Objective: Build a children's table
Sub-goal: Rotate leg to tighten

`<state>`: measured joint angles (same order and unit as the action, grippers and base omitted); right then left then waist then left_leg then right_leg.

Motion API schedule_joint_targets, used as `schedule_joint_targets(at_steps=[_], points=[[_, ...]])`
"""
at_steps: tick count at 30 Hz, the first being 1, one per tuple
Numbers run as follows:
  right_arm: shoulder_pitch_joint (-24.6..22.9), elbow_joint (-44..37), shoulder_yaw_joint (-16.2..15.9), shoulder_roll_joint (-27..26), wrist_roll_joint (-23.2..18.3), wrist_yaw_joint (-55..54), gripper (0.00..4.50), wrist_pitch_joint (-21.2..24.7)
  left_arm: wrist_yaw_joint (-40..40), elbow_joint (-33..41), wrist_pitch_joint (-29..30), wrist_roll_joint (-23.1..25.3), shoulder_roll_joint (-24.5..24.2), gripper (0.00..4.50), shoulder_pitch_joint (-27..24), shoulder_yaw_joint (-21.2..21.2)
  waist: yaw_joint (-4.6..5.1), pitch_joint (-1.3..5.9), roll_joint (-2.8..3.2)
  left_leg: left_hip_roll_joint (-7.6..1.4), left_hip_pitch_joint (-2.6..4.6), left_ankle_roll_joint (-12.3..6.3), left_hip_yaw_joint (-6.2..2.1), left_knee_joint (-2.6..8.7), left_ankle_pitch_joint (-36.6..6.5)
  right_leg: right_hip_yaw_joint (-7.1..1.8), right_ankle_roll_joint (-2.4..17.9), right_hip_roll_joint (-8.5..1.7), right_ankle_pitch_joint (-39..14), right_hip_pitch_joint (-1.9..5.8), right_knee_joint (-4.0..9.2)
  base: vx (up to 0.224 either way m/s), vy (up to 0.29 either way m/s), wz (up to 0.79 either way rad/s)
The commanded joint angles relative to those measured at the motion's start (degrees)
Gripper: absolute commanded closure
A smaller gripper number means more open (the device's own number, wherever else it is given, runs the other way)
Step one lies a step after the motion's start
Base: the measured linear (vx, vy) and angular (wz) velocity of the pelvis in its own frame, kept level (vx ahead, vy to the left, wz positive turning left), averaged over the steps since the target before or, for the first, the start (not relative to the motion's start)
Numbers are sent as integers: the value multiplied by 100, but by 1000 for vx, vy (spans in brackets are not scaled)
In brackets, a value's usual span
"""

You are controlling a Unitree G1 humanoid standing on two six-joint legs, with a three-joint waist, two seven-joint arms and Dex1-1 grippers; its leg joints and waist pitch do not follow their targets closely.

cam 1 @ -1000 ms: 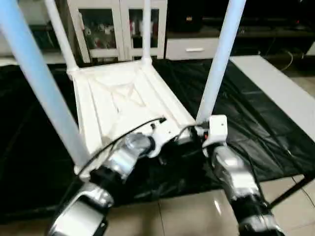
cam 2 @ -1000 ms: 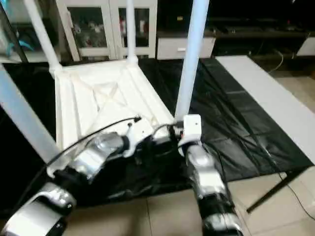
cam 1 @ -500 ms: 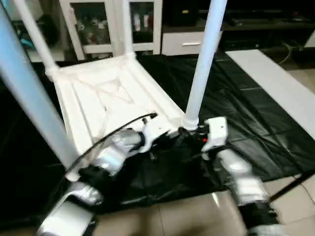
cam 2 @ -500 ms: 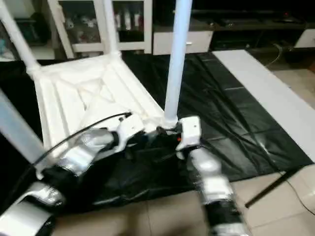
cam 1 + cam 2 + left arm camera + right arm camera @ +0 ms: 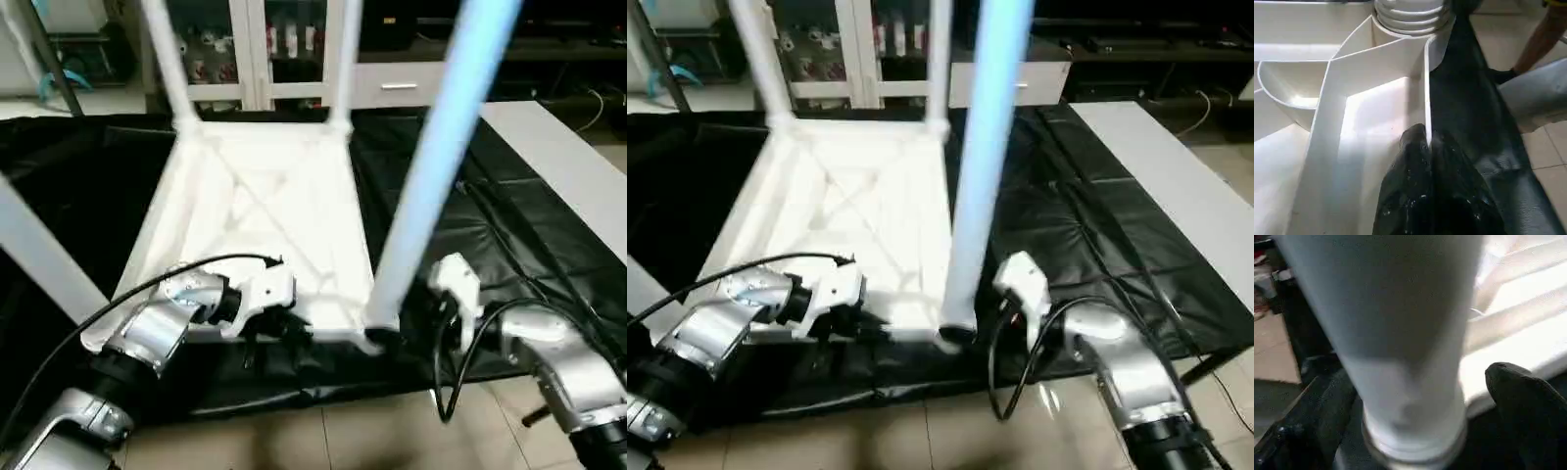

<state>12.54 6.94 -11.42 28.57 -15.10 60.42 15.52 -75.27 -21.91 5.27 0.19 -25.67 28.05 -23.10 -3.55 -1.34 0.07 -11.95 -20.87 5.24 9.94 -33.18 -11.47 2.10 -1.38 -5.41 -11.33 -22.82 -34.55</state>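
The children's table lies upside down on a black sheet, its ribbed white top (image 5: 260, 211) facing up. Four white legs stand in the corner sockets: two far ones (image 5: 167, 59) (image 5: 343, 59), a near left one (image 5: 39, 255) and a near right one (image 5: 431, 186). My left gripper (image 5: 1426, 147) is shut on the thin rim wall of the top's near edge (image 5: 294, 328), close to the near right socket (image 5: 1410, 14). My right gripper (image 5: 1425, 431) is open around the foot of the near right leg (image 5: 1400, 342), with one finger (image 5: 1327, 416) and the other finger (image 5: 1528, 401) standing off each side.
The black sheet (image 5: 509, 245) covers a raised work table under the children's table. A white cabinet with glass doors (image 5: 265, 49) stands behind. A long white board (image 5: 1156, 166) lies to the right. Beige tiles (image 5: 343, 441) run along the near side. A person's leg (image 5: 1542, 39) is nearby.
My right gripper has opened and let go of the near right leg, and its forearm has drawn back to the right. The left gripper keeps its hold. The head camera has shifted.
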Motion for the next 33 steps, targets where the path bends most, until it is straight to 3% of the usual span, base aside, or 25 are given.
schedule_joint_targets(at_steps=[1,6,12,20,27,29,31,32,33], points=[[66,48,-253,55,204,159,5,14,-217,5,114,106,109,450,-140,-396,18,239,-42,-107,54,-332,53,378,-893,-151,1484,-170,-350,248,328,0,0,0],[139,97,-379,80,214,240,20,16,-242,32,133,104,118,450,-131,-421,29,249,-56,-91,41,-399,53,353,-789,-149,1503,-170,-188,263,311,0,0,0],[300,283,-408,49,299,278,85,-107,-224,91,170,125,113,450,-120,-427,34,245,-57,-93,39,-358,50,351,-906,-149,1493,-170,-384,254,315,0,0,0],[293,323,-395,44,294,338,157,-117,-252,160,253,129,82,450,-161,-442,30,263,-71,-87,37,-453,52,322,-717,-146,1542,-163,-145,264,283,0,0,0],[260,385,-402,10,281,364,176,-152,-389,250,409,117,13,450,-202,-499,35,263,-62,-85,36,-450,51,322,-724,-144,1551,-163,-184,263,282,0,0,0],[317,743,-163,-352,346,-308,178,-170,-57,85,338,257,131,450,-164,-466,42,267,-58,-86,41,-432,53,320,-734,-146,1559,-165,-194,259,287,0,0,0],[345,881,-76,-488,366,-568,178,-158,117,-2,304,326,192,450,-141,-445,69,233,-40,-83,24,-342,46,358,-934,-138,1517,-159,-457,240,322,0,0,0],[397,1109,30,-673,453,-1006,178,-157,420,-181,220,399,331,450,-92,-386,103,189,-51,-85,52,-120,27,417,-1539,-134,1330,-169,-1333,225,408,0,0,0],[397,1110,30,-674,454,-1008,178,-157,421,-182,219,399,332,450,-91,-386,103,189,-51,-85,52,-120,27,417,-1539,-134,1330,-169,-1333,225,408,0,0,0]])
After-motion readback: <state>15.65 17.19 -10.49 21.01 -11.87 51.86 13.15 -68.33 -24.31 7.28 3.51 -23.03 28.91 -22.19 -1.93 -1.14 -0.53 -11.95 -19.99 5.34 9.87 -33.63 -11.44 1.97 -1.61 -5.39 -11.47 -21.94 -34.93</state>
